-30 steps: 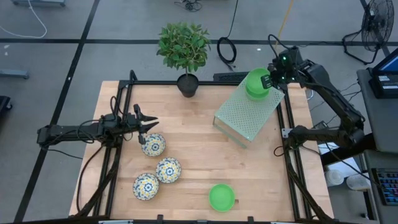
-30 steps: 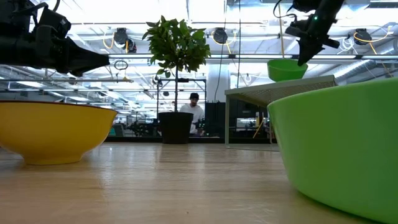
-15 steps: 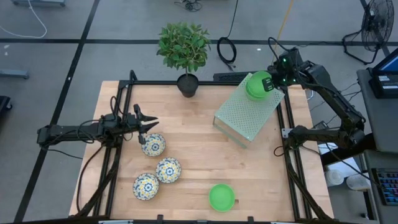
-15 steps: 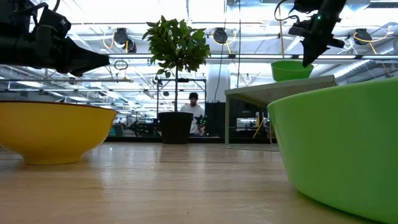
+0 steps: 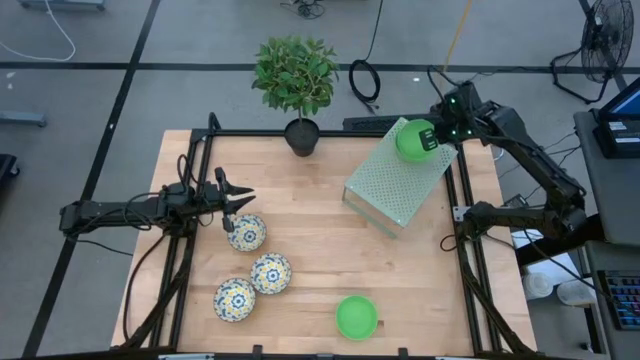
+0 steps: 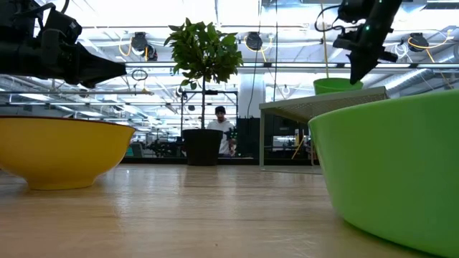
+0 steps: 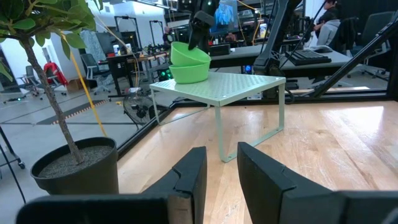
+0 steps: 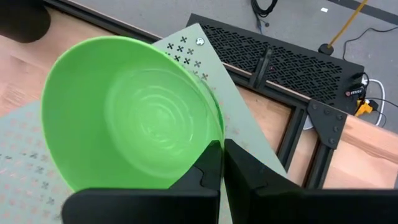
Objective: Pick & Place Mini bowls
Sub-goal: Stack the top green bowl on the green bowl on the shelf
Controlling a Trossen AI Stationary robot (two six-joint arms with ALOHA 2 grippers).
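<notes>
Green bowl (image 5: 413, 140) is being held by its rim in the right gripper (image 5: 432, 136) atop another on the perforated rack (image 5: 395, 185), while one green bowl (image 5: 356, 316) and three patterned bowls (image 5: 245, 232) are waiting on the worktop (image 5: 320, 220) near the narrowly parted left gripper (image 5: 238, 199).

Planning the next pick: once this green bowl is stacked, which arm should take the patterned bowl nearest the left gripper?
Left. The left gripper hovers open right beside that patterned bowl. The right gripper is across the table at the raised rack, shut on the green bowl.
</notes>
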